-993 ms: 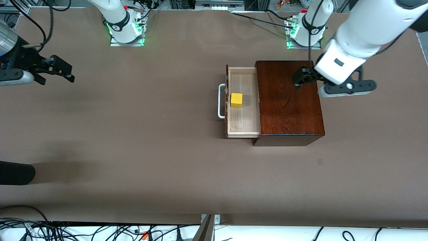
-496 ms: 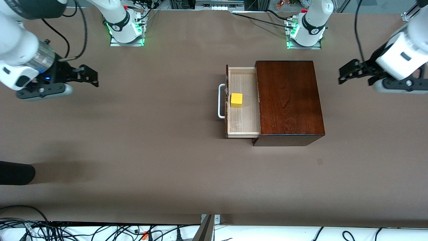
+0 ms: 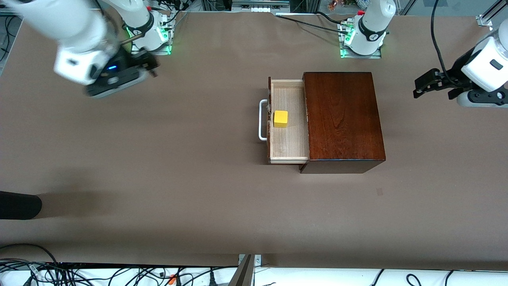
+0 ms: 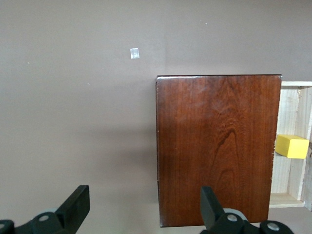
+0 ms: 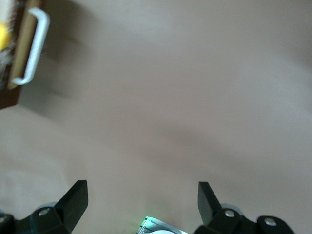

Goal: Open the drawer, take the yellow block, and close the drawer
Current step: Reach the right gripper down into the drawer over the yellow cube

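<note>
The drawer [image 3: 289,121] stands pulled out of the dark reddish-brown wooden box [image 3: 342,117], toward the right arm's end of the table, its white bar handle [image 3: 262,120] leading; the yellow block [image 3: 280,118] sits on the pale drawer floor close to the front panel, untouched, so the opening looks done and the picking has not begun. The right gripper [image 5: 141,200] hangs over bare table near its own base, well apart from the drawer, its fingers spread wide and empty; the left gripper [image 4: 145,207] hangs over the table toward the left arm's end, just off the box, fingers likewise spread with nothing between them.

The risks, as I judge them: the block lies so near the front panel that a descending finger may strike the panel or the drawer wall; a glancing touch could shove the small cube away or tip it; a push on the handle before the block is lifted clear would shut it back inside; the box itself may slide if pushed off-centre.
</note>
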Robot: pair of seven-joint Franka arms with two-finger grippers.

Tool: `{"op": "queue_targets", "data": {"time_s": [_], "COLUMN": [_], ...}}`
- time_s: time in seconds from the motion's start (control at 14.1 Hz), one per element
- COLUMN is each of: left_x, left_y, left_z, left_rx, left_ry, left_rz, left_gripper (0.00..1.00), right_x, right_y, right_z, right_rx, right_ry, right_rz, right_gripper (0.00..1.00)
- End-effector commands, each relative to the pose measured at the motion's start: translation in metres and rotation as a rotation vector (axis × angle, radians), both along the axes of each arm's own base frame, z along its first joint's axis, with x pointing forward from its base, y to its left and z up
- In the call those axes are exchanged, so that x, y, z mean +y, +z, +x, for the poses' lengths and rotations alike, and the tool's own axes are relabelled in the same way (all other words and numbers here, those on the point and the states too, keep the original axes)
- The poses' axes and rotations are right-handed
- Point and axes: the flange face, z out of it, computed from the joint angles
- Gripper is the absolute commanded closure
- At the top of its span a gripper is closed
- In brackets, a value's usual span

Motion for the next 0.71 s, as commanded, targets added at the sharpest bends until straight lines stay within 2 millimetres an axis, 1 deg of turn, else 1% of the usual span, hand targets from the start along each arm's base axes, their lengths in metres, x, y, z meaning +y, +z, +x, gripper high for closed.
{"op": "queue_targets", "data": {"time_s": [0.0, 0.07, 0.28, 0.43, 0.57, 0.64], "left_x": [0.009, 0.009, 0.009, 0.009, 0.009, 0.009], "left_y": [0.006, 0.006, 0.006, 0.005, 0.004, 0.004], "left_z": [-0.006, -0.006, -0.005, -0.005, -0.004, -0.004], "left_rx": [-0.024, -0.025, -0.026, -0.024, -0.023, -0.023], "left_ry": [-0.097, -0.099, -0.095, -0.095, -0.093, -0.093], "left_rz": [-0.024, -0.024, -0.023, -0.022, -0.017, -0.017], "left_gripper": [0.0, 0.0, 0.0, 0.0, 0.0, 0.0], "right_x": [0.063, 0.089, 0.154, 0.189, 0.222, 0.24], "right_y": [0.001, -0.004, -0.023, -0.042, -0.067, -0.077], "right_z": [-0.017, -0.02, -0.017, -0.011, -0.008, -0.014], "right_rx": [-0.014, -0.024, -0.069, -0.103, -0.141, -0.164], "right_ry": [0.143, 0.2, 0.387, 0.465, 0.543, 0.599], "right_rz": [0.028, 0.045, 0.113, 0.155, 0.194, 0.204], "right_gripper": [0.0, 0.0, 0.0, 0.0, 0.0, 0.0]}}
